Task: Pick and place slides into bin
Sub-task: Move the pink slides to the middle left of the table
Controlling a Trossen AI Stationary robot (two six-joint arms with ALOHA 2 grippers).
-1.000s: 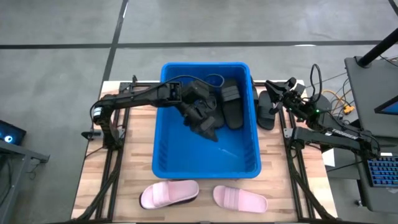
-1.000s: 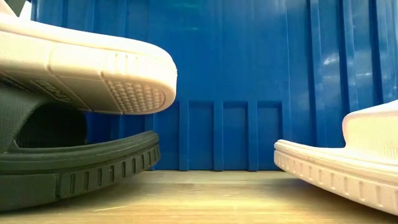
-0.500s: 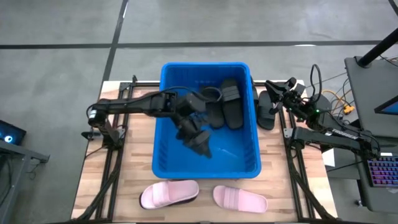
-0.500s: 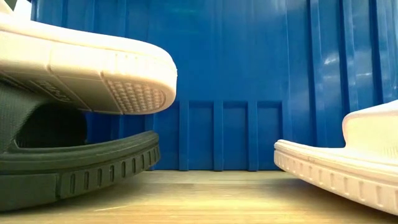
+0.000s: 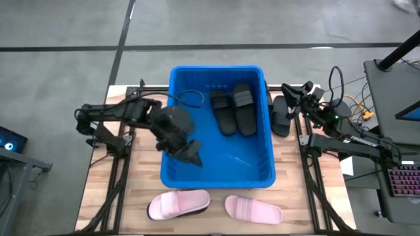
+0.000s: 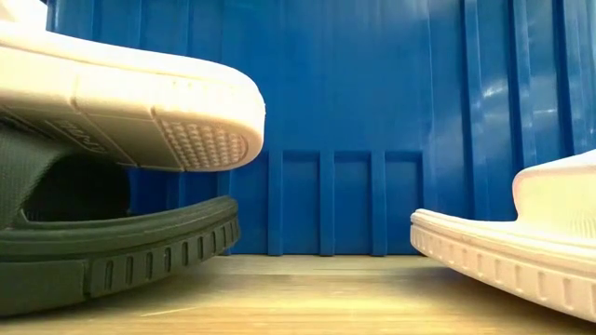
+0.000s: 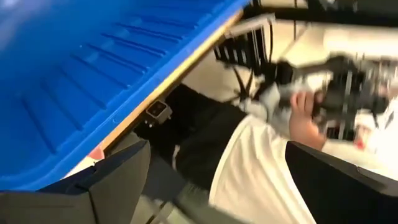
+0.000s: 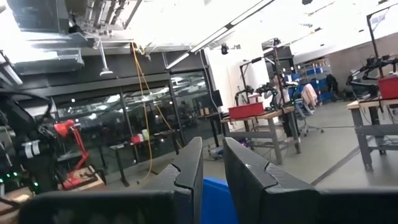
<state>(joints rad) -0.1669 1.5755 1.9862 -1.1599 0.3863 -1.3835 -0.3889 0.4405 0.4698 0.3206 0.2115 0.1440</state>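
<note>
The blue bin (image 5: pixel 172 172) stands mid-table. Two black slides (image 5: pixel 226 113) (image 5: pixel 244 107) lie side by side on its floor at the far end. A third black slide (image 5: pixel 280 116) lies on the table just right of the bin. Two pink slides (image 5: pixel 178 204) (image 5: pixel 253 210) lie by the near edge; in the low view the left one (image 6: pixel 130 102) rests on a black slide (image 6: pixel 112 251). My left gripper (image 5: pixel 188 153) (image 7: pixel 217 186) hangs open over the bin's left side, holding nothing. My right gripper (image 5: pixel 289 91) (image 8: pixel 213 168) waits at the far right, pointing slightly upward, its fingers almost together and empty.
The bin's blue wall (image 7: pixel 93 81) fills much of the left wrist view, which also shows a person in a white shirt (image 7: pixel 261 162) beyond the table. Bare wood (image 5: pixel 141 190) lies left and right of the bin. A desk with a keyboard (image 5: pixel 403 180) stands right of the table.
My left gripper has drawn back from above the black slides at the bin's far end toward the table's left and near edges, rising a little and rolling, its fingers staying open. Both black slides in the bin now lie uncovered.
</note>
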